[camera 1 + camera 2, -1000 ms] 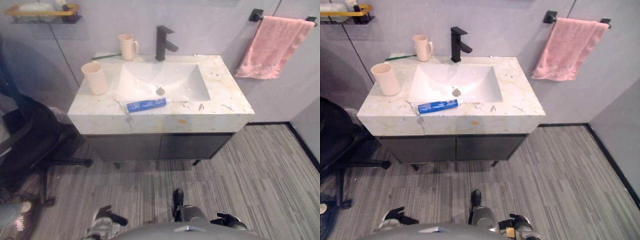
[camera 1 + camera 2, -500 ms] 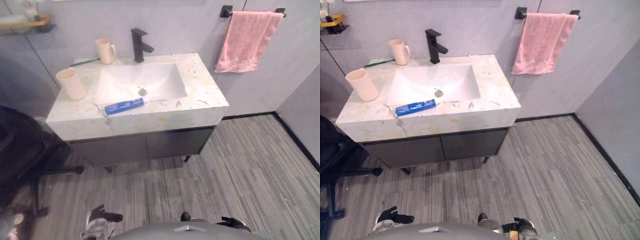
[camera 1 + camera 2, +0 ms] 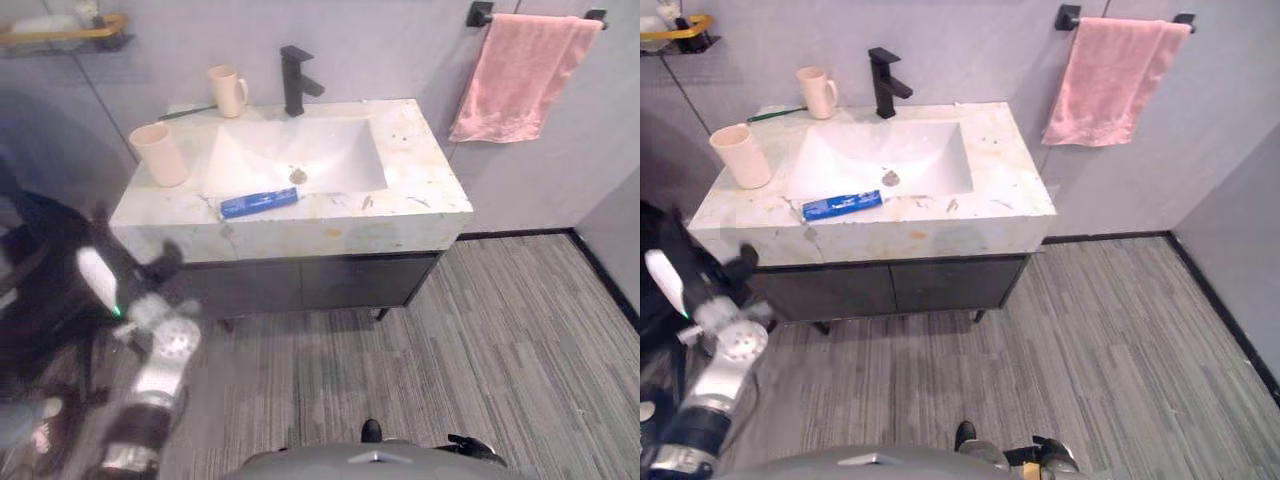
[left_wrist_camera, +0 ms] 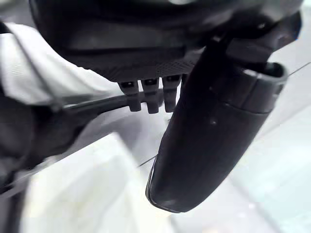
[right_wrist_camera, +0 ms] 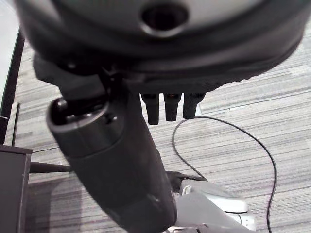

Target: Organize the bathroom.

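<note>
Two cups (image 3: 160, 153) (image 3: 228, 90), one toothpaste tube (image 3: 259, 203) and one toothbrush (image 3: 186, 113) are seen on the bench (image 3: 420, 195); both robot hands (image 4: 204, 145) (image 5: 116, 170) are held empty, fingers relaxed.

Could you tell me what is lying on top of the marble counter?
On the marble counter: two beige cups, a blue toothpaste tube, a green toothbrush. The cups' insides are partly visible.

I see the left arm raised at lower left of the head views, left hand (image 3: 160, 268) blurred, fingers straight and empty. Right hand (image 5: 121, 160) hangs low, fingers relaxed, empty.
</note>
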Robot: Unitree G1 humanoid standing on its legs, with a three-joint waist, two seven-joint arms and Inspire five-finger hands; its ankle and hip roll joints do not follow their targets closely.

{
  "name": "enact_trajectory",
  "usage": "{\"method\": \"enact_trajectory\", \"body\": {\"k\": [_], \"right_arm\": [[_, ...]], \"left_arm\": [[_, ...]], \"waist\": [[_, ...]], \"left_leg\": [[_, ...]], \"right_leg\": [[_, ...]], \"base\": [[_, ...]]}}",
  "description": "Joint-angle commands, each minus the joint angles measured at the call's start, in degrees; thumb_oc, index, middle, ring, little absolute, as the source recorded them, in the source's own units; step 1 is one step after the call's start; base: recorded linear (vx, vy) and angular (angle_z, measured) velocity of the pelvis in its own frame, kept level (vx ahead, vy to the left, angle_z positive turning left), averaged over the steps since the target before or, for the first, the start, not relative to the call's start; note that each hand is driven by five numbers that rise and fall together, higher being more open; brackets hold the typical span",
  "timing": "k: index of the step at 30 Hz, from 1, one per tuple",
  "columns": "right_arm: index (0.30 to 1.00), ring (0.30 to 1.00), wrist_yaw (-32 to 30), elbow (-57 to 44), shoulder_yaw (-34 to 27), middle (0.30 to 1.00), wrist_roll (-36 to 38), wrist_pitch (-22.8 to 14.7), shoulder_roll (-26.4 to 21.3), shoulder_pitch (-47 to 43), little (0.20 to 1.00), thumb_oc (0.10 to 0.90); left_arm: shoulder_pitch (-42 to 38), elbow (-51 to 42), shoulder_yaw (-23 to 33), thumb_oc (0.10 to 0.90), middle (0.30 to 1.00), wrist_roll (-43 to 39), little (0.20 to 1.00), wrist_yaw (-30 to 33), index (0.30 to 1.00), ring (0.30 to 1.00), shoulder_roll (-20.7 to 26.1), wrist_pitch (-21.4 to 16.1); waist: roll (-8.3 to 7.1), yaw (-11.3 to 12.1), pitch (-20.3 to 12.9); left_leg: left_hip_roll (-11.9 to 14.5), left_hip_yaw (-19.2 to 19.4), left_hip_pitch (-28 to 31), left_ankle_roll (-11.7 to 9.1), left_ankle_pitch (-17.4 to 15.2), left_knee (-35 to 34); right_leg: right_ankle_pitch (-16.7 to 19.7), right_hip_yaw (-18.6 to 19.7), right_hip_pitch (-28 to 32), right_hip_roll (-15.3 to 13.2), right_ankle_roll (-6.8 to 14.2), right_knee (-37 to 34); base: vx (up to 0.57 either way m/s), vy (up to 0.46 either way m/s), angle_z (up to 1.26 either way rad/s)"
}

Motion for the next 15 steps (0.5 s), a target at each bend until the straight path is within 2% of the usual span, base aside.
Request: {"method": "enact_trajectory", "body": {"k": [1,2,4,5,8,9,12,14,15], "right_arm": [[0.9,0.9,-0.3,3.3,0.3,0.9,2.8,-2.3,1.2,-3.0,0.9,0.8],[0.9,0.9,-0.3,3.5,0.6,0.9,2.8,-2.5,1.1,-3.2,0.9,0.8],[0.9,0.9,-0.1,3.8,0.7,0.9,2.9,-2.8,1.1,-3.3,0.9,0.8],[0.9,0.9,0.0,4.1,1.0,0.9,2.8,-2.7,1.0,-3.7,0.9,0.8],[0.9,0.9,0.1,4.6,1.2,0.9,2.7,-2.6,0.9,-4.2,0.9,0.8],[0.9,0.9,0.1,4.8,1.1,0.9,2.4,-2.5,0.8,-4.3,0.9,0.8],[0.9,0.9,0.2,5.2,1.1,0.9,1.5,-2.1,0.4,-4.4,0.9,0.8],[0.9,0.9,0.4,5.4,0.9,0.9,0.8,-1.8,-0.2,-4.2,0.9,0.8],[0.9,0.9,0.4,5.4,0.9,0.9,0.8,-1.8,-0.1,-4.3,0.9,0.8]], "left_arm": [[-8.7,-10.0,0.8,0.8,0.9,8.6,0.9,-5.8,0.9,0.9,7.2,-0.1],[-10.7,-13.2,0.2,0.8,0.9,8.0,0.9,-9.9,0.9,0.9,8.7,1.4],[-12.5,-15.8,-0.9,0.8,0.9,8.3,0.9,-12.7,0.9,0.9,10.1,2.7],[-15.1,-18.2,-2.3,0.8,0.9,6.9,0.9,-17.4,0.9,0.9,11.9,4.6],[-18.5,-20.1,-3.9,0.8,0.9,4.7,0.9,-24.3,0.9,0.9,14.7,8.4],[-19.9,-20.1,-4.6,0.8,0.9,4.6,0.9,-28.1,0.9,0.9,16.5,10.9],[-22.9,-19.3,-5.5,0.8,0.9,3.9,0.9,-33.6,0.9,0.9,20.6,14.9],[-25.3,-17.9,-6.1,0.8,0.9,1.2,0.9,-36.8,0.9,0.9,24.8,15.6],[-25.4,-17.8,-6.2,0.8,0.9,1.1,0.9,-36.8,0.9,0.9,24.9,15.6]], "waist": [[-2.91,0.2,-1.7],[-2.82,0.0,-1.9],[-2.69,-0.2,-2.1],[-2.39,-0.6,-2.5],[-1.7,-1.2,-3.0],[-1.31,-1.4,-3.2],[-0.57,-2.0,-3.6],[-0.07,-2.3,-3.7],[-0.14,-2.3,-3.7]], "left_leg": [[-4.8,0.2,-2.4,3.2,-3.3,3.9],[-4.7,0.5,-2.4,3.2,-3.3,3.8],[-4.6,0.6,-2.2,3.1,-3.1,3.4],[-4.5,1.1,-1.9,3.1,-3.0,3.0],[-4.3,1.8,-1.4,3.0,-2.6,2.1],[-4.3,2.2,-1.3,2.9,-2.4,1.9],[-4.3,2.8,-1.2,2.8,-2.2,1.7],[-4.3,3.2,-1.2,2.7,-2.0,1.7],[-4.3,3.2,-1.2,2.7,-2.0,1.7]], "right_leg": [[-3.1,2.2,-0.3,-0.1,1.4,1.5],[-3.1,2.1,-0.1,0.0,1.5,1.2],[-3.0,2.1,0.1,0.1,1.6,0.9],[-3.1,2.1,0.1,0.3,1.8,0.8],[-3.1,2.4,0.1,0.5,2.0,0.6],[-3.1,2.6,0.1,0.6,2.1,0.5],[-3.1,3.0,0.0,0.7,2.2,0.4],[-3.1,3.2,0.1,0.8,2.4,0.4],[-3.1,3.2,0.1,0.8,2.4,0.4]], "base": [[-0.04,-0.067,0.13],[-0.02,-0.051,0.16],[-0.01,-0.038,0.13],[0.01,-0.028,0.05],[0.0,-0.007,-0.04],[0.0,-0.002,-0.08],[-0.01,0.009,-0.15],[-0.01,0.009,-0.1],[-0.01,0.012,-0.03]]}}
